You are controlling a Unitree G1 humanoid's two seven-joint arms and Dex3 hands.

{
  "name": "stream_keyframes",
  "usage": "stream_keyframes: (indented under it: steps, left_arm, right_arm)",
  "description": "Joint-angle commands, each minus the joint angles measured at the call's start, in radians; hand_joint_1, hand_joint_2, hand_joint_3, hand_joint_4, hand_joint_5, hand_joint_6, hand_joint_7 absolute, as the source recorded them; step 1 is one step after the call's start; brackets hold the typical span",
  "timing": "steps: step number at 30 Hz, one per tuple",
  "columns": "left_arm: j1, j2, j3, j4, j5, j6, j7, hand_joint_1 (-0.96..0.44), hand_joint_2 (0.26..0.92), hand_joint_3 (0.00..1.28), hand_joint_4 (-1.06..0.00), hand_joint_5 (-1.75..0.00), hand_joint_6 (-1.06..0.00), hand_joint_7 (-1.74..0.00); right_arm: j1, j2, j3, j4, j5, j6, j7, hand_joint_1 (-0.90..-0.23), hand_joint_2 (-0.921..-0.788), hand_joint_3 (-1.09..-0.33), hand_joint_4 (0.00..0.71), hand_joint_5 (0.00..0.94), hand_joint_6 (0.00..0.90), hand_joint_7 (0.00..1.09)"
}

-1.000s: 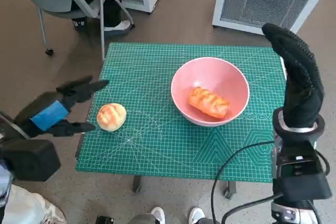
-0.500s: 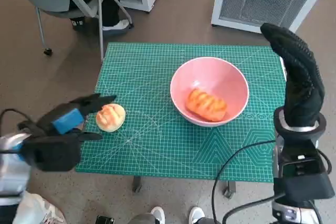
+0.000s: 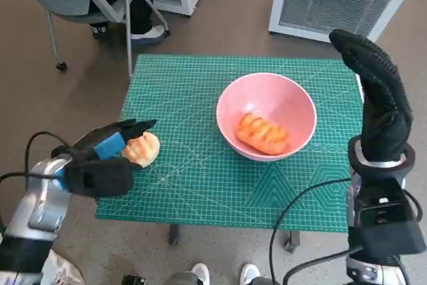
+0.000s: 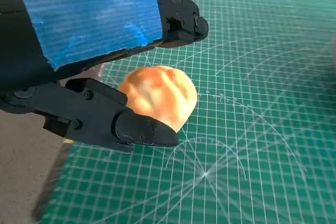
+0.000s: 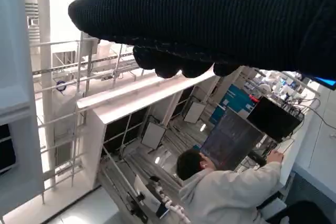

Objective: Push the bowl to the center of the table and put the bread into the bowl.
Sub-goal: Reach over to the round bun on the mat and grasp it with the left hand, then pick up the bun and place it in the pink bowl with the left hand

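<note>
Your left robot hand (image 3: 107, 158) sits at about 8 o'clock on the tabletop (image 3: 193, 191), over its near-left edge. Its black fingers (image 4: 121, 124) are spread either side of a round bun (image 3: 141, 149), one above and one below it in the left wrist view; they bracket the bun (image 4: 160, 95) closely, but they have not yet closed on it. The bun rests on the green gridded mat (image 3: 200, 98).

From there, look toward 3 o'clock: the pink bowl (image 3: 293, 95) stands a little right of the middle of the tabletop, with a long glazed bread roll (image 3: 261, 133) lying inside it.

Your right robot hand (image 3: 377, 98), in its knitted glove, is raised upright beyond the right edge, fingers straight, holding nothing.
</note>
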Motion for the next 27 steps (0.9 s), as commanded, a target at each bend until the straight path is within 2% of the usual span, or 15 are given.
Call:
stream_keyframes:
  steps: [1, 7, 10, 13, 15, 16, 17, 18, 21, 27]
  left_arm:
    - [-0.039, -0.027, -0.036, 0.108, 0.035, -0.028, 0.055, -0.17, 0.921, 0.05, -0.31, -0.03, -0.40, -0.04]
    - [-0.082, -0.057, -0.065, 0.228, 0.062, -0.047, 0.124, -0.12, 0.921, 0.05, -0.42, -0.03, -0.49, -0.05]
    - [-0.097, -0.067, -0.078, 0.276, 0.074, -0.058, 0.161, -0.08, 0.921, 0.06, -0.51, -0.06, -0.55, -0.08]
    - [-0.108, -0.072, -0.090, 0.314, 0.083, -0.072, 0.187, -0.05, 0.921, 0.08, -0.68, -0.10, -0.65, -0.11]
    - [-0.114, -0.073, -0.097, 0.334, 0.087, -0.083, 0.198, -0.04, 0.921, 0.09, -0.74, -0.12, -0.69, -0.12]
    - [-0.118, -0.072, -0.099, 0.342, 0.089, -0.088, 0.202, -0.03, 0.921, 0.10, -0.73, -0.33, -0.64, -0.36]
    - [-0.121, -0.071, -0.100, 0.347, 0.089, -0.093, 0.205, -0.02, 0.921, 0.15, -0.68, -0.68, -0.54, -0.73]
    - [-0.123, -0.070, -0.102, 0.352, 0.088, -0.098, 0.207, -0.01, 0.921, 0.17, -0.65, -0.91, -0.49, -0.95]
    - [-0.123, -0.061, -0.095, 0.335, 0.076, -0.109, 0.204, 0.00, 0.921, 0.19, -0.62, -1.18, -0.45, -1.18]
    - [-0.107, -0.036, -0.066, 0.250, 0.051, -0.123, 0.193, 0.00, 0.921, 0.17, -0.62, -1.31, -0.48, -1.22]
  right_arm:
    - [0.023, -0.001, -0.003, -0.004, 0.004, 0.015, 0.007, -0.558, -0.921, -0.745, 0.319, 0.004, 0.012, 0.65]
    - [0.024, 0.003, -0.005, -0.004, -0.005, 0.014, 0.002, -0.559, -0.921, -0.745, 0.319, 0.004, 0.010, 0.65]
    - [0.024, 0.002, -0.007, -0.003, -0.010, 0.014, 0.000, -0.556, -0.921, -0.745, 0.319, 0.004, 0.010, 0.65]
    - [0.024, 0.001, -0.009, -0.002, -0.014, 0.013, -0.002, -0.556, -0.921, -0.746, 0.320, 0.003, 0.009, 0.65]
    - [0.024, 0.001, -0.009, -0.001, -0.015, 0.013, -0.003, -0.556, -0.921, -0.746, 0.320, 0.003, 0.009, 0.65]
    - [0.024, 0.001, -0.009, -0.001, -0.016, 0.013, -0.003, -0.556, -0.921, -0.746, 0.320, 0.003, 0.009, 0.65]
    - [0.024, 0.001, -0.009, -0.001, -0.016, 0.013, -0.003, -0.556, -0.921, -0.746, 0.320, 0.003, 0.008, 0.65]
    - [0.023, 0.001, -0.009, 0.000, -0.016, 0.012, -0.003, -0.556, -0.921, -0.746, 0.320, 0.003, 0.008, 0.65]
    - [0.022, 0.001, -0.009, 0.001, -0.015, 0.012, -0.001, -0.556, -0.921, -0.746, 0.320, 0.003, 0.007, 0.65]
    - [0.021, 0.002, -0.009, 0.004, -0.015, 0.011, -0.002, -0.550, -0.921, -0.747, 0.320, 0.003, 0.007, 0.65]
